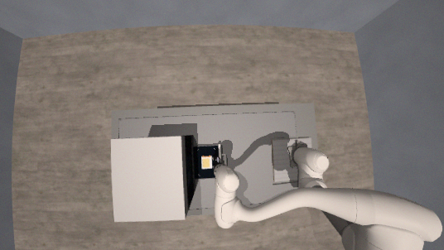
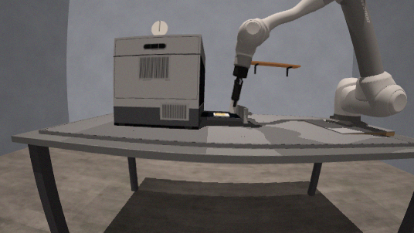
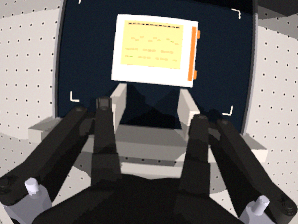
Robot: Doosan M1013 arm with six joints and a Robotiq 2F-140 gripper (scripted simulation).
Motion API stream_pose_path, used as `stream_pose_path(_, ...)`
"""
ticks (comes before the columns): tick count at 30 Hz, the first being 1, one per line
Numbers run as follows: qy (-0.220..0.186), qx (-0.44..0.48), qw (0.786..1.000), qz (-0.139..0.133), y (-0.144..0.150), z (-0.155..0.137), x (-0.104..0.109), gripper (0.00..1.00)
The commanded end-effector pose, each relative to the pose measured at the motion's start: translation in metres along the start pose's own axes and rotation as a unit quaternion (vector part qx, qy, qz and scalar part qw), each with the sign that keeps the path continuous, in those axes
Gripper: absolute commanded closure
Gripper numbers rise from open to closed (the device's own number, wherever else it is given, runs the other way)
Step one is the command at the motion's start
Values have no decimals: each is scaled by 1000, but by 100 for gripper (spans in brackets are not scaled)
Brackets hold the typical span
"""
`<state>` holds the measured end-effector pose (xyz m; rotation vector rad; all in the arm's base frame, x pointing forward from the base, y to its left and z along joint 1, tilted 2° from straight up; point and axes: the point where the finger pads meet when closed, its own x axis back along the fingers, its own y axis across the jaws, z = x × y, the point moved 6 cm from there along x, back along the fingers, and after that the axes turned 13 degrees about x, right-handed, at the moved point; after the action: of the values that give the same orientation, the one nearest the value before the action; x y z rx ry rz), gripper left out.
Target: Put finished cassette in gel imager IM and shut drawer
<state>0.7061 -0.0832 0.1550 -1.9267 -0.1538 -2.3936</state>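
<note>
Drawer extended from imager, cassette laid flat on its dark glass between corner marks, slightly skewed, gripper positioned just beside, jaws parted partway, nothing gripped.

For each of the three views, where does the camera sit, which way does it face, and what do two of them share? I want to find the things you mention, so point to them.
Top: overhead, facing down at table and imager (image 1: 147, 179) (image 2: 158, 77); arm (image 1: 331, 199) (image 2: 286, 17) shows.
Exterior: beside the table, facing across it; arm shows.
Wrist: near the gripper, facing the cassette (image 1: 206, 162) (image 2: 221, 114) (image 3: 152, 74); fingers show.
Top and exterior share the imager.
</note>
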Motion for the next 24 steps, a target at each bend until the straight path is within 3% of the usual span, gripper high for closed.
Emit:
stream_pose_path(1, 0, 0, 1000, 0, 0, 0, 2, 54)
stream_pose_path(24, 0, 0, 1000, 0, 1, 5, 28, 54)
